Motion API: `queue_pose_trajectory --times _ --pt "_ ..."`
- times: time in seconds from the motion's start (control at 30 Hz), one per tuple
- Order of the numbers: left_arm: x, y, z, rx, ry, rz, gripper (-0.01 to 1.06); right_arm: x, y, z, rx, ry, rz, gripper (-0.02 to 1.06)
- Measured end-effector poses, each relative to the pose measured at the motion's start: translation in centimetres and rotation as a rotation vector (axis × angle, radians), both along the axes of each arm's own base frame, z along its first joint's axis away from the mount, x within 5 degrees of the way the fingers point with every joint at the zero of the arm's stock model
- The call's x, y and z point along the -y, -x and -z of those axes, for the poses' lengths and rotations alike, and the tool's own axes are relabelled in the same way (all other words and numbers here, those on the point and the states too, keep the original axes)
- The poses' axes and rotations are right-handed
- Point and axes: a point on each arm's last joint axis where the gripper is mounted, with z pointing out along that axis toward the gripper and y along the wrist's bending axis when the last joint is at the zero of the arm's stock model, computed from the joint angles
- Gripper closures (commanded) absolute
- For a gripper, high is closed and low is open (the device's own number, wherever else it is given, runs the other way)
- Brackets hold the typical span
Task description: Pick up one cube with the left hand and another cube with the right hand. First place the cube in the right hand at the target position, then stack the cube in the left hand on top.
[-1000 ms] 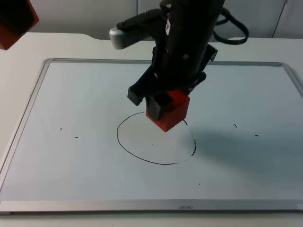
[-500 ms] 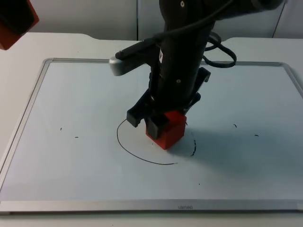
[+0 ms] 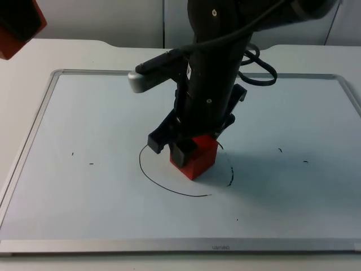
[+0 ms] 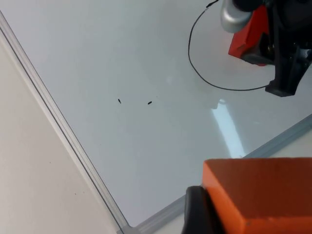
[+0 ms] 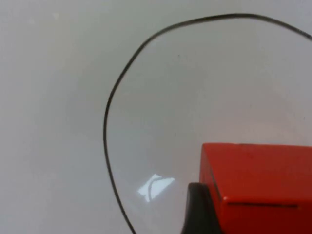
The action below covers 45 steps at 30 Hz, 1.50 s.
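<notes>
A red cube (image 3: 202, 162) sits between the fingers of my right gripper (image 3: 193, 153), which is shut on it. It is low over the whiteboard, inside the hand-drawn black circle (image 3: 169, 187), towards the circle's right side. I cannot tell whether the cube touches the board. In the right wrist view the same cube (image 5: 258, 187) is beside a black fingertip (image 5: 197, 210), with the circle line (image 5: 109, 122) beneath. My left gripper (image 3: 14, 25) hangs high off the board's far left corner, shut on a second red cube (image 3: 10, 51), which shows in the left wrist view (image 4: 263, 195).
The whiteboard's metal rim (image 3: 56, 74) frames the work area on the white table. Small black pen marks (image 3: 90, 164) dot the board left and right of the circle. A grey partition wall (image 3: 101, 20) stands behind the table.
My right gripper has come down and slightly leftward with its cube, from above the circle's upper edge to low inside the circle. The left arm has stayed still.
</notes>
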Motion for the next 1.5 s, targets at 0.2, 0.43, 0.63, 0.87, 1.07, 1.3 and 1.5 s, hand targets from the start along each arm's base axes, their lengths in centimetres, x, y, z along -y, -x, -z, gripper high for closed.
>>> queue_pose_trajectory --times 0.2,0.43,0.63,0.87,1.07,1.3,1.5 --pt "0.0 0.0 0.0 0.000 0.000 0.000 1.05 -0.3 0.2 0.0 -0.022 -0.030 0.001 0.84" --pt "0.0 0.0 0.0 0.000 0.000 0.000 1.05 -0.3 0.1 0.0 -0.015 -0.030 0.008 0.56" --pt "0.0 0.0 0.0 -0.001 0.002 0.000 1.05 -0.3 -0.1 0.0 0.005 -0.039 0.006 0.42" --pt "0.0 0.1 0.0 -0.009 0.006 0.001 1.05 -0.3 0.0 0.0 0.004 -0.040 0.011 0.18" --pt "0.1 0.1 0.0 -0.012 0.012 0.003 1.05 -0.2 0.1 -1.1 0.004 -0.039 0.011 0.18" --pt "0.1 0.1 0.0 -0.013 0.015 0.003 1.05 0.3 0.8 -8.8 0.140 -0.140 -0.006 0.18" --pt "0.4 0.2 -0.1 -0.021 0.045 0.002 1.05 3.7 4.2 -22.1 0.423 -0.302 -0.028 0.18"
